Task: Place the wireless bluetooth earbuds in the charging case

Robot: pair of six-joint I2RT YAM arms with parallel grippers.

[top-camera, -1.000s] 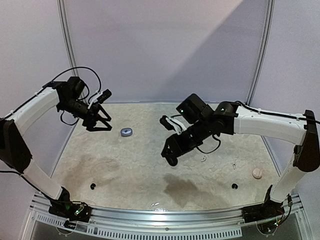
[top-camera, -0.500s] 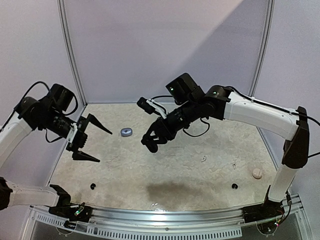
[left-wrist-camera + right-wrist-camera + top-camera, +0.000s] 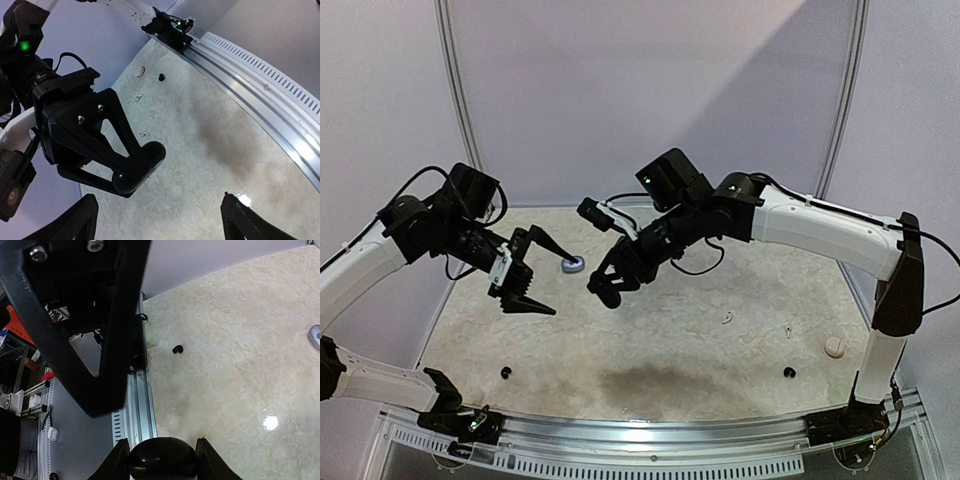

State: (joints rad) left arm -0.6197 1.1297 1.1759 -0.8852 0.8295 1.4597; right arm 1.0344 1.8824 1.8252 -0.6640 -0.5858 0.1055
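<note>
My left gripper hangs over the far left part of the table, its two fingers spread wide with nothing between them. Through that gap my wrist view shows only bare marbled surface. My right gripper reaches across from the right and hangs just beside the left one, not touching it. Its fingertips pinch a glossy black case above the table. From above, a small grey-blue case lies on the table between my two grippers, by the far tip of my left fingers; I cannot tell how high that tip stands over it. The earbuds lie loose on the table, well apart from both grippers. A black bud sits near the left end of the near edge and a second black bud near the right end. A white bud and a second white bud lie in the right half. A pale pink case rests close to the right edge. A metal rail bounds the near edge, and the wall closes the far side just behind my grippers. A broad stretch of bare surface runs between the two black buds.
</note>
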